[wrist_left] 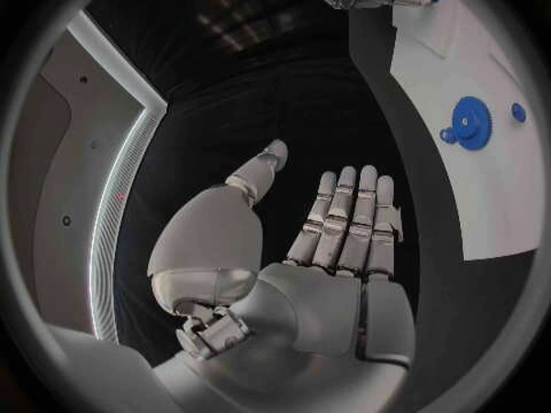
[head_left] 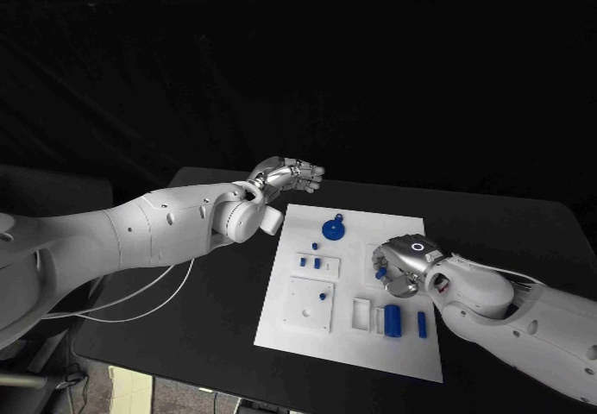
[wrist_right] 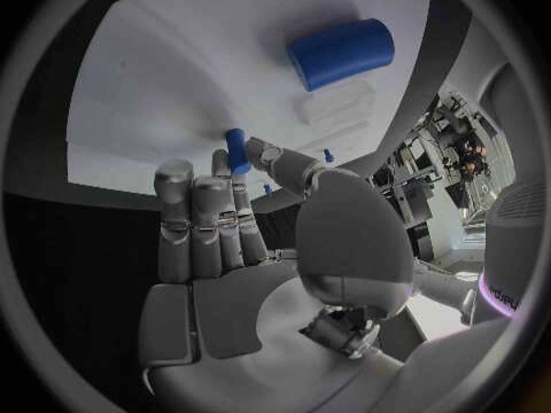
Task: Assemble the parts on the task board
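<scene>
A small blue peg [wrist_right: 235,149] is sitting pinched between the thumb and a fingertip of the right hand [head_left: 400,263], over the right part of the white board [head_left: 355,341]. A blue cylinder [head_left: 392,319] is lying nearby on the board, a blue gear [head_left: 334,229] farther up. The left hand [head_left: 289,177] is hovering beyond the board's far left corner, fingers straight and side by side, thumb apart, holding nothing

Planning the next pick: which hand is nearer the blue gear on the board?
Left. The left hand hovers off the board's far corner, close behind the blue gear; the right hand sits farther off, above the board's right side.
</scene>
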Robot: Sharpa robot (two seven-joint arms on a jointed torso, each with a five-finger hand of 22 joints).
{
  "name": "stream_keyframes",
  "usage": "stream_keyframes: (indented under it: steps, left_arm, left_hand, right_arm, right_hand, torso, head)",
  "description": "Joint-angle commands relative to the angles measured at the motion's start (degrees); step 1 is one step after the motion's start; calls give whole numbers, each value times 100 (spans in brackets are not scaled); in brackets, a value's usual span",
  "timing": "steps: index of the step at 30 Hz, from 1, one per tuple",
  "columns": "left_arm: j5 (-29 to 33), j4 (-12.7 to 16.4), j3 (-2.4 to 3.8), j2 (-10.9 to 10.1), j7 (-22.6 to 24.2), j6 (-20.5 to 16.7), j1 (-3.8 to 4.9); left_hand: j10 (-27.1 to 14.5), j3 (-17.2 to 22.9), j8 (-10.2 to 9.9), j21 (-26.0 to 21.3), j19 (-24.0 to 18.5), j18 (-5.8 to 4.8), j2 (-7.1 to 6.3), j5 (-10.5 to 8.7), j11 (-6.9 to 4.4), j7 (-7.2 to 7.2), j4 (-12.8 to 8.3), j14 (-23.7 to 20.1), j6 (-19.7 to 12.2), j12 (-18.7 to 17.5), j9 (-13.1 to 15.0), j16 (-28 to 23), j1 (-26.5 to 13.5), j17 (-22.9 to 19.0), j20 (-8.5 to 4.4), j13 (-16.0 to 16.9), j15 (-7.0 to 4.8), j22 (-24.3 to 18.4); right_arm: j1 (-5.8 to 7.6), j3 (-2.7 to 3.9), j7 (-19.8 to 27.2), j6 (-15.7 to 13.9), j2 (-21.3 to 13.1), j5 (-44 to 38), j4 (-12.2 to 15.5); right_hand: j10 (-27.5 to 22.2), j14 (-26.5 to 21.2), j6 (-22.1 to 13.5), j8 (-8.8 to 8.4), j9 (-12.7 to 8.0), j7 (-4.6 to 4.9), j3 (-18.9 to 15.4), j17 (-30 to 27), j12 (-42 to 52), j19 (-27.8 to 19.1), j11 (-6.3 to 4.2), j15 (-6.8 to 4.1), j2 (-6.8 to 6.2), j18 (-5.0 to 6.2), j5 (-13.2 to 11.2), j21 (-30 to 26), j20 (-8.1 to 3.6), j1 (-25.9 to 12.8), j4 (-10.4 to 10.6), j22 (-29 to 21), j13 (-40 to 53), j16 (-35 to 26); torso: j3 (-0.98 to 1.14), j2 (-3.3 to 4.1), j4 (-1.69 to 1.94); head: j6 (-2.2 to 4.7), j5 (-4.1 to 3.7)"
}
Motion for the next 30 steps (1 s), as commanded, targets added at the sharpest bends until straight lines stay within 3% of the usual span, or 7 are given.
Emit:
stream_keyframes:
  steps: [1, 11, 13, 20, 30]
  left_arm:
    - [29, 13, 5, 7, 64, 70, 9]
    - [30, 17, 5, 11, 65, 70, 9]
    - [30, 18, 5, 11, 63, 70, 9]
    - [30, 13, 5, 11, 63, 67, 9]
    - [30, 17, 5, 7, 64, 71, 9]
  left_hand:
    - [-1, -47, 16, -33, 41, 88, 1, -36, 11, 64, 2, 50, 23, 10, -8, -12, -5, 9, 19, -6, 2, 9]
    - [-1, -48, 16, -35, 41, 88, 2, -36, 11, 65, 2, 49, 22, 10, -8, -13, -6, 10, 19, -6, 2, 9]
    - [-1, -48, 16, -36, 42, 88, 3, -36, 11, 65, 3, 50, 22, 10, -8, -13, -6, 10, 19, -7, 2, 9]
    - [-2, -49, 16, -38, 43, 88, 5, -36, 11, 65, 5, 50, 21, 11, -9, -13, -8, 11, 19, -7, 2, 10]
    - [-3, -50, 17, -41, 44, 88, 6, -36, 11, 65, 5, 50, 21, 10, -10, -14, -7, 13, 19, -8, 2, 10]
  right_arm:
    - [-4, -2, -3, 33, 1, -14, 0]
    - [-7, -2, 21, 12, 12, -20, 14]
    - [-9, -2, 27, -66, 13, -21, 24]
    - [-16, -2, -43, -162, 19, -45, 45]
    - [-21, -1, -111, -242, 12, -132, 19]
  right_hand:
    - [-26, 4, -14, -22, -7, -4, -29, -7, -21, -41, -16, 21, 1, 575, -29, 23, -4, 22, -5, 97, -3, 5]
    - [-18, 2, -4, -18, -7, -10, -16, -7, -16, -44, -21, 16, 19, 575, -30, 23, -8, 49, -10, 96, -1, 5]
    - [104, 6, 109, 45, 21, -57, 65, -3, 51, -44, -65, -25, 170, 575, -32, 28, -21, 144, -9, 98, 31, 11]
    - [414, -2, 377, 190, 98, -173, 114, 2, 222, -63, -191, -148, 352, 575, -32, 75, -44, 172, -39, 114, 126, 9]
    - [490, 3, 453, 225, 131, -210, 136, 4, 269, -66, -235, -192, 375, 575, -31, 105, -66, 172, -106, 113, 173, 7]
  torso:
    - [6, -1, 0]
    - [7, 0, -4]
    - [5, -1, -1]
    - [4, 1, 4]
    - [0, 1, 2]
  head:
    - [-7, -1]
    - [-2, -2]
    - [-2, -8]
    - [-4, -15]
    - [-6, -13]
